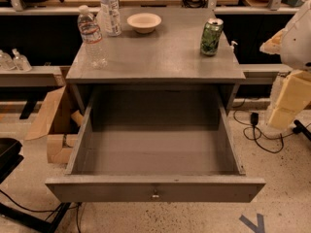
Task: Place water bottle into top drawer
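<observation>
**Reaching for the bottle, drawer already open**

Find the bottle (92,35) upright, cap on, on the cabinet top (160,57) behind the drawer (155,188), toward its left side. Do not mistake it for the second bottle (111,11), farther back from the drawer and just beside the first. Ignore the bowl (144,22) and the can (212,36), behind the drawer's middle and right. Note the drawer pulled well out, knob (155,194) at its front centre. Spot the gripper (290,100) off to the drawer's right, well apart from the bottle; it is fully open.

Expect, as a judgement only, a light to middling load, depending on the water inside. Count on thin ribbed walls giving under a hard squeeze, and on smooth plastic slipping. Take hold at mid-body, across the label band or the ribs just below, probably the stiffest part. Avoid the narrow neck. Squeeze gently, keep upright, lower into the drawer.
</observation>
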Controlling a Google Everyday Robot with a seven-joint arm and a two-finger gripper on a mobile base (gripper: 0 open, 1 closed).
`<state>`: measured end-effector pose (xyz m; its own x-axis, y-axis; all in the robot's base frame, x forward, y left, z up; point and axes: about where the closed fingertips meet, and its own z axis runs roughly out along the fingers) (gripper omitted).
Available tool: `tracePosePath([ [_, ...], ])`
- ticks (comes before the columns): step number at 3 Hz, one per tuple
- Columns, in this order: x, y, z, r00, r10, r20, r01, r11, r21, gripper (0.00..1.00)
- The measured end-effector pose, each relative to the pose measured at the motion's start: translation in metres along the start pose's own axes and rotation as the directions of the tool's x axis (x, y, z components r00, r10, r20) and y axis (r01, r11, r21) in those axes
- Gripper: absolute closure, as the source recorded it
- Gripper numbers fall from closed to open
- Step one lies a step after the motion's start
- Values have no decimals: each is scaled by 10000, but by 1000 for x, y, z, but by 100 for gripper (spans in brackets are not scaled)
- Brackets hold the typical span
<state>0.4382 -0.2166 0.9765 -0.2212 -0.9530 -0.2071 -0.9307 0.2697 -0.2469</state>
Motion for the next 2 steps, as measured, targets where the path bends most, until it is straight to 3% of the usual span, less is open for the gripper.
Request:
tracePosePath([
  [1, 0, 0, 0, 10000, 0, 0, 0, 10000, 0, 0],
  [2, -11, -10, 7, 9969, 131, 782, -142, 9998, 138, 0],
])
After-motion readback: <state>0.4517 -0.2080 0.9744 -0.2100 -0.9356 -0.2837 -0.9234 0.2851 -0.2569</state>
